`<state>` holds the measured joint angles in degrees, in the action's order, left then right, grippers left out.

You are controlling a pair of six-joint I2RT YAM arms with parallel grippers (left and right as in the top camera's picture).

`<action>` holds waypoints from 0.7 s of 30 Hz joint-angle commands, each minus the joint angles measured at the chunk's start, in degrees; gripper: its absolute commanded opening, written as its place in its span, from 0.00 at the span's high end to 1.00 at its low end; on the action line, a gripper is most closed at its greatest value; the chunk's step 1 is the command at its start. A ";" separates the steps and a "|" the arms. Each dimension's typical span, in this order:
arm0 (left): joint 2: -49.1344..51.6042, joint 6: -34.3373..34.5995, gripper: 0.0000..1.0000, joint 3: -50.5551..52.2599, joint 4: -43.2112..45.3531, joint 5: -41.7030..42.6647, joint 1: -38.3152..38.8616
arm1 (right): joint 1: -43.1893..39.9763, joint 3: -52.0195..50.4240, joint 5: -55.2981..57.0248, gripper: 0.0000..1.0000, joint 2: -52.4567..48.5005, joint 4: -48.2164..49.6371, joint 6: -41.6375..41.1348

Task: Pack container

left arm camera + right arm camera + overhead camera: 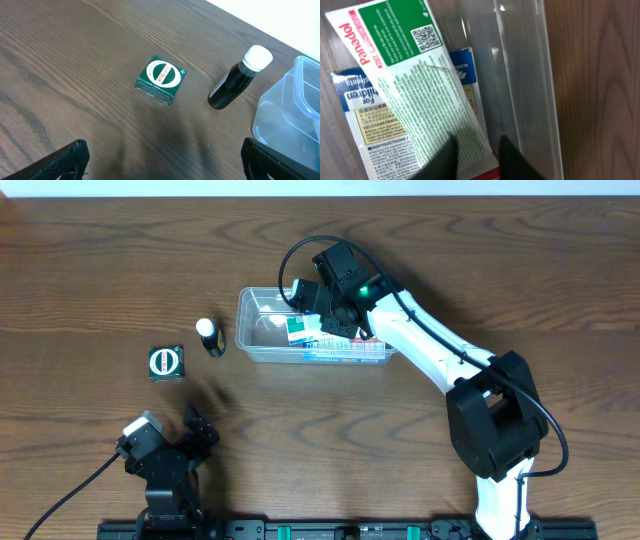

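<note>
The right arm (430,345) stretches forward and bends down into the container (262,330) on the tabletop (100,260). The right fingers (444,157) are nearly together at the Panadol box (420,85) inside, but I cannot tell if they grip it. The left fingers (65,160) stand wide apart.

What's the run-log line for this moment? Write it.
left gripper: open | right gripper: over container, at Panadol box, grip unclear | outside: green box, bottle

Container (281,111) partly beyond right edge
</note>
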<state>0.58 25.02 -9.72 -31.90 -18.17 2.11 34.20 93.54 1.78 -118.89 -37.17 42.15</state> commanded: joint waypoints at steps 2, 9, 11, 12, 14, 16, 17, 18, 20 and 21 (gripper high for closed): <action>-0.35 -0.98 0.02 1.03 -0.11 -0.52 0.28 | 2.12 -0.15 -4.39 0.81 -0.98 0.31 -1.42; -0.35 -0.98 0.02 1.03 -0.11 -0.52 0.28 | 6.69 0.20 -10.12 0.91 -0.48 3.65 -5.79; -0.35 -0.98 0.02 1.03 -0.11 -0.52 0.28 | 7.41 0.17 -11.34 0.97 -0.50 4.79 -6.34; -0.35 -0.98 0.02 1.03 -0.11 -0.52 0.28 | 7.61 0.15 -11.72 0.99 -0.55 5.57 -6.86; -0.35 -0.98 0.02 1.03 -0.11 -0.52 0.28 | 7.78 0.15 -11.78 0.99 -0.92 7.98 -8.50; -0.35 -0.98 0.02 1.03 -0.11 -0.52 0.28 | 7.65 0.15 -12.09 0.99 -1.53 10.27 -10.25; -0.35 -0.98 0.02 1.03 -0.11 -0.52 0.28 | 7.56 0.15 -12.39 0.99 -1.99 11.10 -10.97; -0.35 -0.98 0.02 1.03 -0.11 -0.52 0.28 | 7.43 0.15 -12.90 0.99 -2.29 11.85 -11.82; -0.35 -0.98 0.02 1.03 -0.11 -0.52 0.28 | 7.23 0.15 -13.22 0.99 -3.43 13.05 -13.03; -0.35 -1.01 0.02 1.03 -0.11 -0.52 0.28 | 7.15 0.15 -13.20 0.99 -4.09 13.42 -13.25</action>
<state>0.58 25.02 -9.72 -31.90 -18.17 2.11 41.63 93.54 -9.74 -120.01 -24.18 32.42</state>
